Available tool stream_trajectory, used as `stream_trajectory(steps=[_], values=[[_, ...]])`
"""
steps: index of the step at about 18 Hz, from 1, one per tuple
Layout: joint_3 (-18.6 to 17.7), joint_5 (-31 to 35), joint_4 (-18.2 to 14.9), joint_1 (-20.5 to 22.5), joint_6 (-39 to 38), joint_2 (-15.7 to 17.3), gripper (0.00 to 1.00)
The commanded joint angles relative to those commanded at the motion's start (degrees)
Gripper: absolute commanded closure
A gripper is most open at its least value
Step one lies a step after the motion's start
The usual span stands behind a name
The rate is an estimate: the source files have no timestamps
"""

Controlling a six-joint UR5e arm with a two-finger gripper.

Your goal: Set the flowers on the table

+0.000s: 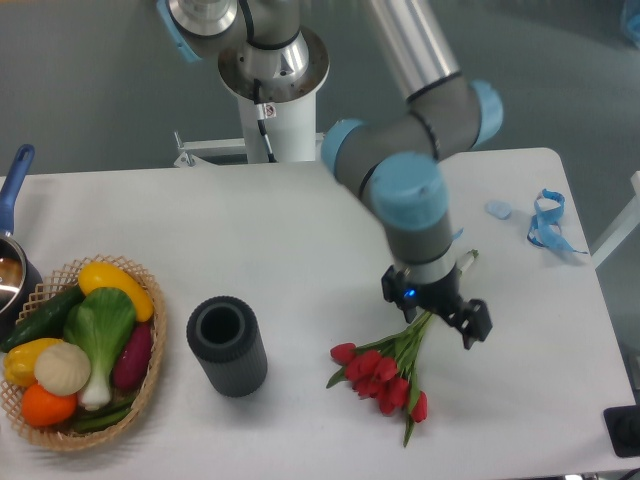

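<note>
The flowers (pixel 384 375), a bunch of red tulips with green leaves, lie on the white table (pixel 300 240) at the front right, heads toward the front left. Their stems run up to the right under the gripper, with the stem ends showing beyond it. My gripper (pixel 435 310) hangs tilted over the stems just behind the tulip heads. Its two black fingers (pixel 474 326) stand apart on either side of the stems and look open. I cannot tell whether the fingers touch the stems.
A dark ribbed cylinder (pixel 227 346) stands left of the flowers. A wicker basket (pixel 150 375) of colourful vegetables sits at the front left, with a pot with a blue handle (pixel 14 185) behind it. A blue ribbon (pixel 546 220) and a small pale blue piece (pixel 497 209) lie at the back right.
</note>
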Motion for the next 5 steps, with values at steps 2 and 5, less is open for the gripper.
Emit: stream_trajectory(steps=[2, 5], values=[[-0.9, -2.5, 0.0, 1.9, 2.6, 1.8, 0.0], [-3.0, -5.5, 0.0, 4.7, 6.3, 4.7, 0.0]])
